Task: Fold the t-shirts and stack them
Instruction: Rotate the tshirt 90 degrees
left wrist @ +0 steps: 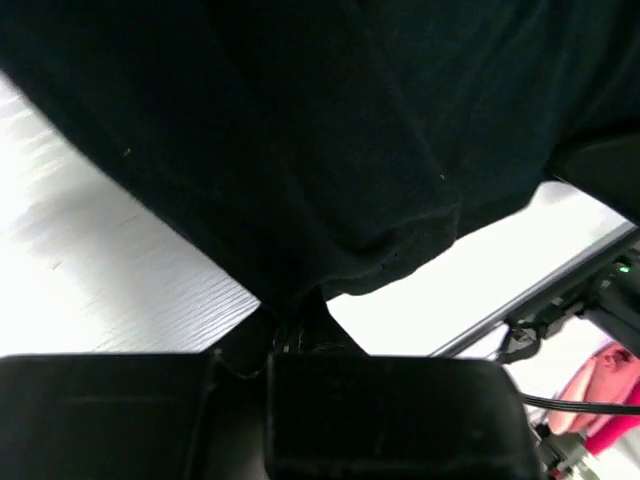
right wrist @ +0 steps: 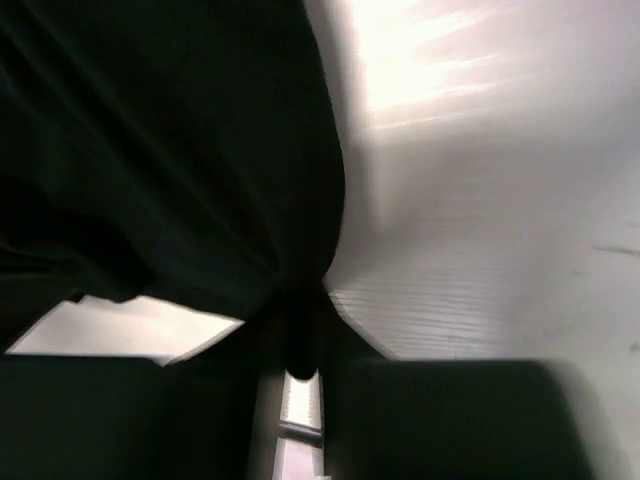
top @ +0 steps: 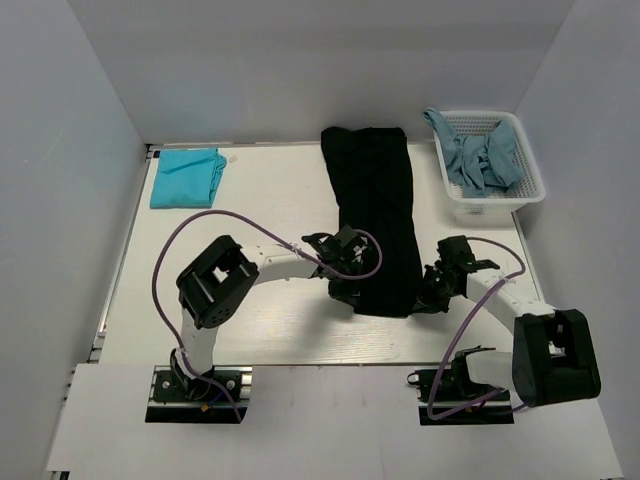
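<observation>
Left pincer [top: 350, 295] and right pincer [top: 426, 300] each pinched the near hem of the limp black tee [top: 375, 200] (soft, bunched folds).

Behind my left claw [top: 348, 288] I see a white link [top: 275, 265], then a boxy black joint housing [top: 213, 285], with a purple cable [top: 190, 225] looping alongside. Behind my right claw [top: 427, 298] the arm [top: 500, 298] matches: white, black, purple-cabled.

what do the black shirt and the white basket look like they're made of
The black shirt looks like soft matte cloth, probably a knit: it drapes, creases and shows a hemmed edge. The basket seems to be rigid white plastic with a smooth finish: its open mesh walls hold their shape.
</observation>
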You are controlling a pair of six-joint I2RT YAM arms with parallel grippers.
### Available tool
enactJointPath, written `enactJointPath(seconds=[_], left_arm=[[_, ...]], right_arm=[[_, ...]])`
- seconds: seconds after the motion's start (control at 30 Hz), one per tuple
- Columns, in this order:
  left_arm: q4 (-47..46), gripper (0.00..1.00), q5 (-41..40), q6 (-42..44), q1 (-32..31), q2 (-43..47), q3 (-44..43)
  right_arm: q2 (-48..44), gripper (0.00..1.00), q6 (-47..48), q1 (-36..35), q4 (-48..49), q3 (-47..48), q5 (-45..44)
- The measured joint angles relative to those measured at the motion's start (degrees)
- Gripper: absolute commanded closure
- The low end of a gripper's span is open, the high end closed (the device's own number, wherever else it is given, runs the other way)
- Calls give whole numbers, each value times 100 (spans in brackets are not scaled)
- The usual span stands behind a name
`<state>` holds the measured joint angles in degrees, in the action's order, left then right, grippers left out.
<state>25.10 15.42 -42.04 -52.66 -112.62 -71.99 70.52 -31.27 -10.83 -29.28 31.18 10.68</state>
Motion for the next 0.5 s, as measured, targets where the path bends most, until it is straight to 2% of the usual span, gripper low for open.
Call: enactJointPath(seconds=[0.03,0.23,0.5], left_arm=[[46,100,-50,0,-7,20,-4],[629,100,-424,-116,-39,527,315],[1038,100,-343,-726,-153,1989,1130]], right_arm=[[46,100,9,0,68,-39,72],[114,100,208,4,-149,-11,684],[-1401,100,365,-37,-1388,0,1327]])
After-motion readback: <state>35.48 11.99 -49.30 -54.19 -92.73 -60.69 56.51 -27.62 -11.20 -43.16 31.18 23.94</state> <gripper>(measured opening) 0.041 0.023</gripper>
